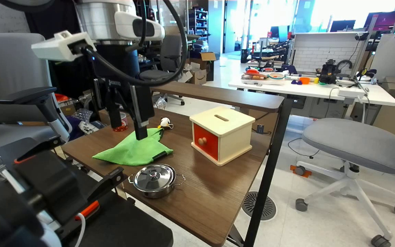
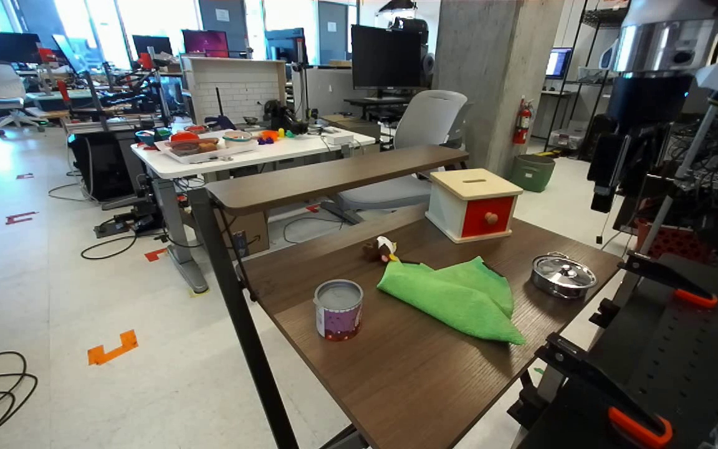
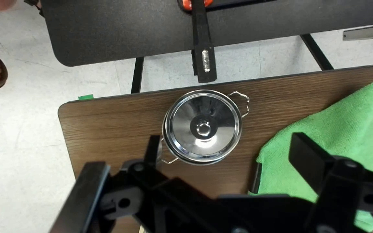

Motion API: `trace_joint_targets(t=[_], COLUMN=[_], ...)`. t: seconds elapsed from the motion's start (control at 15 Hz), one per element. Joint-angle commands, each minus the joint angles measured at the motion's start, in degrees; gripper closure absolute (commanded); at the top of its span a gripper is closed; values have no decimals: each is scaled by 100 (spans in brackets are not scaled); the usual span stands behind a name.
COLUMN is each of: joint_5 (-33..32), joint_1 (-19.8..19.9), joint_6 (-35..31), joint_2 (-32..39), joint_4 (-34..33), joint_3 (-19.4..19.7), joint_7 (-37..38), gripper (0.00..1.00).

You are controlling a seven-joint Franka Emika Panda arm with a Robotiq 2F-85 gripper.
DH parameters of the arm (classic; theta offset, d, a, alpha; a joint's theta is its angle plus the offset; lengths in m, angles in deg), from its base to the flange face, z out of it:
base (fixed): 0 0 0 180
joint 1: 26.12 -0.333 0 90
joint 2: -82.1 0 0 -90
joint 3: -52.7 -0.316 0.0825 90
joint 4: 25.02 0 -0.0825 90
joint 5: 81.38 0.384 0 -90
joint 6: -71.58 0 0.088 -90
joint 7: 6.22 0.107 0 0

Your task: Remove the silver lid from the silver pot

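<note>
Starting at the left of the table (image 1: 201, 206) in an exterior view, you find the printed can (image 1: 124, 122), partly masked by your gripper (image 1: 129, 127). The gripper's fingers (image 1: 141, 133) stand well apart with nothing gripped between them, raised clear of everything below. Next comes the green cloth (image 1: 132, 151), rumpled, and near it the silver pot (image 1: 156, 195) you are after. The silver lid (image 1: 151, 178) rests on top, its knob (image 3: 203, 128) facing up; whether it is seated quite square, you can't tell from these views. A little farther right, at the cloth's far side, is a small toy (image 1: 165, 122), and then the red-fronted wooden box (image 1: 223, 135), well apart from the pot.

Judging by that, none of the removal is done: the lid is on the pot and ungrasped. What you have left looks like the whole job. You would need to line the gripper up over the pot, lower it around the knob, close, lift until the lid clears the pot, then set it aside on the table.
</note>
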Motion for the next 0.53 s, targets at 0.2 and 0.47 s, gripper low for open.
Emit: trace_joint_targets(t=[0.2, 0.47], joint_5=[-226, -233], joint_1=[-106, -354], joint_6=[-974, -1318], joint_2=[1227, 1911], joint_4=[-404, -767], joint_3=[270, 510], joint_7=[290, 505], gripper=[0, 0])
